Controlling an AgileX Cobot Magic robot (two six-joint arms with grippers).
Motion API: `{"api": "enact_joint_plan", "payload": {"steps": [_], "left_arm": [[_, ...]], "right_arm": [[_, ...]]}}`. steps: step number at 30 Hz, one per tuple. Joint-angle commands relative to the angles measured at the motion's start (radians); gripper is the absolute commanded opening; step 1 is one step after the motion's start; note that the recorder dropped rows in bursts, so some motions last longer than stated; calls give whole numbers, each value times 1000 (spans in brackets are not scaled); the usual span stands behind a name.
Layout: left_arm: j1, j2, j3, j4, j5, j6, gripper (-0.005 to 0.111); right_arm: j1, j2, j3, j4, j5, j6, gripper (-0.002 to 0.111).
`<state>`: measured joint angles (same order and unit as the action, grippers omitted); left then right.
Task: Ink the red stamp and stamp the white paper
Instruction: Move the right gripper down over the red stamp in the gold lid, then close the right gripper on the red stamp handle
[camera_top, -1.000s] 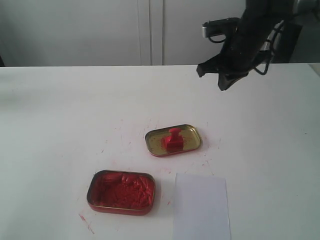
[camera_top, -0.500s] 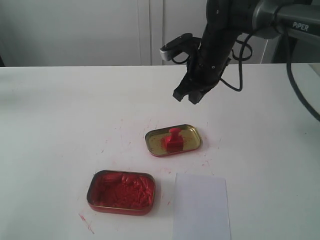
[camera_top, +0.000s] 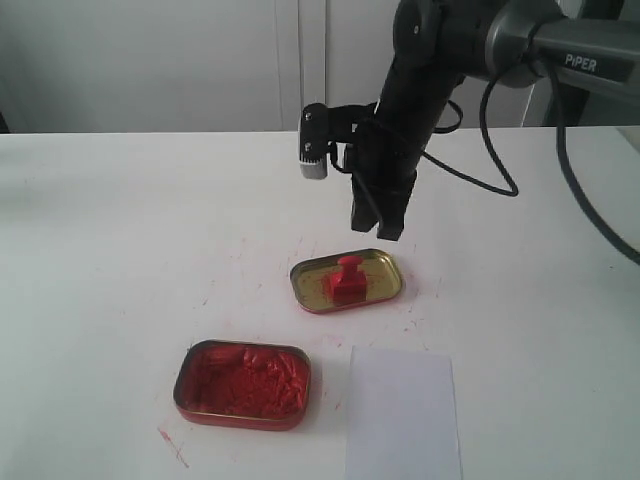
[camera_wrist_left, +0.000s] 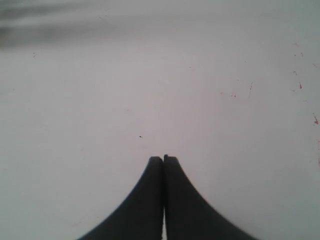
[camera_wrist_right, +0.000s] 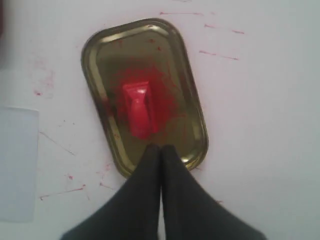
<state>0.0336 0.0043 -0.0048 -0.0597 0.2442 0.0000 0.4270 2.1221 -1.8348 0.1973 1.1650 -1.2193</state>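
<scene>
Above the red stamp (camera_top: 347, 278), right claw (camera_top: 386, 231) closed, empty.

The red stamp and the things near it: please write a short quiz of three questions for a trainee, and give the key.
1. True or false: the red stamp stands inside the gold lid.
2. Choose one. The jaws of the right arm are: A) open around the stamp; B) shut and holding nothing; C) shut on the stamp.
3. Short answer: in the exterior view, what lies just right of the ink tin?

Key
1. True.
2. B.
3. The white paper.
</scene>
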Motion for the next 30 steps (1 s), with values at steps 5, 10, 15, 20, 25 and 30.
{"api": "enact_joint_plan", "payload": {"steps": [5, 10, 15, 20, 25, 30], "left_arm": [[-7, -4, 5, -3, -2, 0, 0], [-7, -4, 5, -3, -2, 0, 0], [-7, -4, 5, -3, -2, 0, 0], [-7, -4, 5, -3, -2, 0, 0], [-7, -4, 5, -3, -2, 0, 0], [-7, -4, 5, -3, -2, 0, 0]], "right_arm": [[30, 3, 41, 10, -30, -263, 32], [30, 45, 43, 10, -36, -264, 36], [30, 78, 43, 8, -71, -251, 36], [30, 98, 43, 8, -81, -216, 36], [30, 119, 43, 11, -79, -216, 36], [30, 136, 43, 11, -71, -216, 36]]}}
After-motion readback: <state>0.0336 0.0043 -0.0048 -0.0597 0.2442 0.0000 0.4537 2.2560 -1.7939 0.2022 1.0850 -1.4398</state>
